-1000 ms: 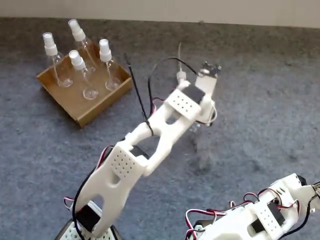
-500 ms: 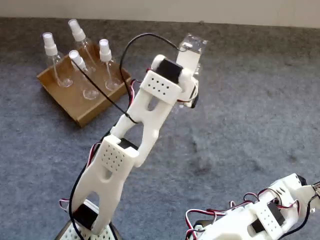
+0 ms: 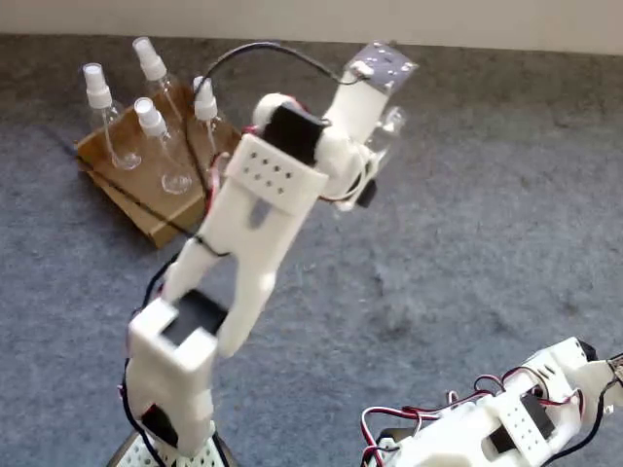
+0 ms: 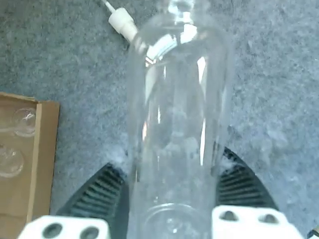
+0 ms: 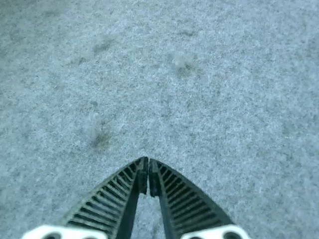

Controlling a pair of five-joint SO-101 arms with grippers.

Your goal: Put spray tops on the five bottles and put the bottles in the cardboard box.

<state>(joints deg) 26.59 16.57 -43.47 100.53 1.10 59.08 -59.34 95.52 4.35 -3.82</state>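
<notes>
Clear bottle grasped in the left arm's fingers, held above the grey bench.

The left gripper clamps the bottle's lower body from both sides, its far end pointing away from the wrist. A white spray top with a thin tube shows beside that far end; whether the two touch cannot be told. Nearby, the cardboard box holds four upright capped bottles. Well apart from these, the right gripper hangs over bare bench with its fingers clenched on nothing.
</notes>
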